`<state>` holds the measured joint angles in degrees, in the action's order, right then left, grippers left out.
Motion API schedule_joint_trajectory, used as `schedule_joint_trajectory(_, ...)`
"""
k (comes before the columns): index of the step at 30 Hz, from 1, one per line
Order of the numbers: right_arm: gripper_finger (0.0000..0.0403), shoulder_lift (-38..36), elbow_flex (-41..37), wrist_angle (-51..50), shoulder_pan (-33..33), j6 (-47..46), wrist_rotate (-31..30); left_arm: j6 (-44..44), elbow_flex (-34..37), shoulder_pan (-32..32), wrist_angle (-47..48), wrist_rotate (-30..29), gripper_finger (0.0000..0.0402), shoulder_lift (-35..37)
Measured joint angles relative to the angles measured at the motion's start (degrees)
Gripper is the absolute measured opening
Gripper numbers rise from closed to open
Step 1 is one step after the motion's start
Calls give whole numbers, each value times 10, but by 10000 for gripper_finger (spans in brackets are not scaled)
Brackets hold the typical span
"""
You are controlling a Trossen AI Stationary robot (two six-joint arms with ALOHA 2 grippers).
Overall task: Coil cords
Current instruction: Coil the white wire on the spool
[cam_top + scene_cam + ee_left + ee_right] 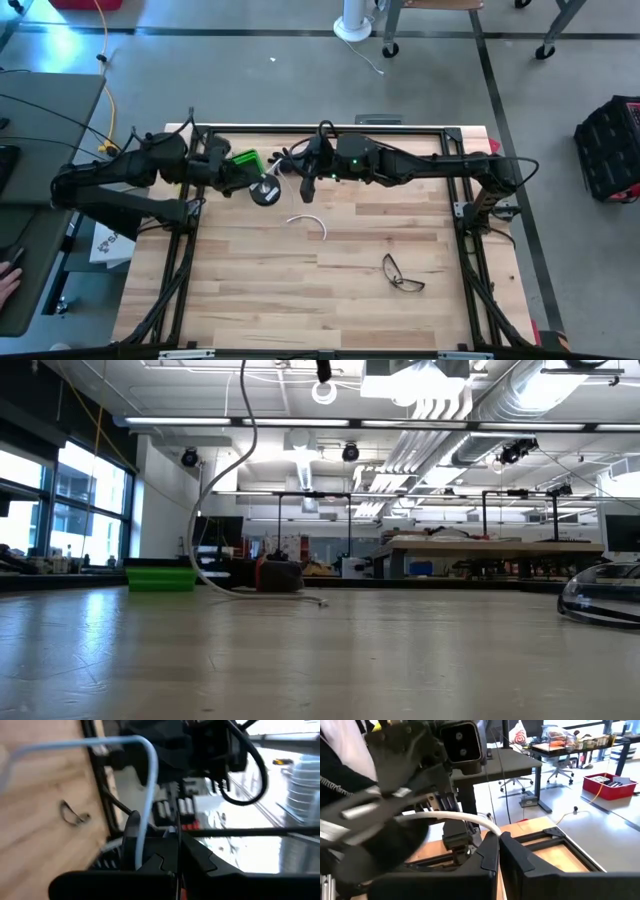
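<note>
Seen from above, both arms reach in over the far half of the wooden counter (300, 300) and meet a little toward ten o'clock from its centre. The left hand (240, 180) comes in from nine o'clock with the small round black reel (265, 193) right at its tip, at about four o'clock from it; whether the fingers themselves pinch the reel cannot be made out, but they are drawn together. The right hand (305, 170) comes in from three o'clock and sits just beside the reel, at its two o'clock, its fingers closed on the thin white cord (460, 817); its wrist view shows the cord running straight into the seam between the two dark fingers (487, 852). From there the cord drops to the counter, and its free end lies in a short arc (310, 222) near the centre, at about five o'clock from the reel. From counter level the cord hangs down from above in a long curve (215, 520) and trails along the surface. A green block (243, 160) sits just under the left hand at the far edge. A pair of glasses (402, 274) lies well apart, toward four o'clock from the centre.
</note>
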<state>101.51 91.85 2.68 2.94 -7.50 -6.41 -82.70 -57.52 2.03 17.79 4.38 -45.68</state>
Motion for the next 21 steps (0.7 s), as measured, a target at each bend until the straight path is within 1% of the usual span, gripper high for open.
schedule_joint_trajectory(6, 0, 0, 0, 1, 3, -2, 3, 58, 0, 23, 59, -45, 0, 19)
schedule_joint_trajectory(13, 0, 0, 0, 1, 2, -8, 5, 162, 0, 45, 31, -119, 0, 20)
schedule_joint_trajectory(16, 0, 0, 0, 1, 5, -15, 7, 203, -1, 52, 7, -129, 0, 20)
schedule_joint_trajectory(21, 0, 0, 0, 13, 5, -17, 8, 286, -31, 59, 12, -135, 0, 15)
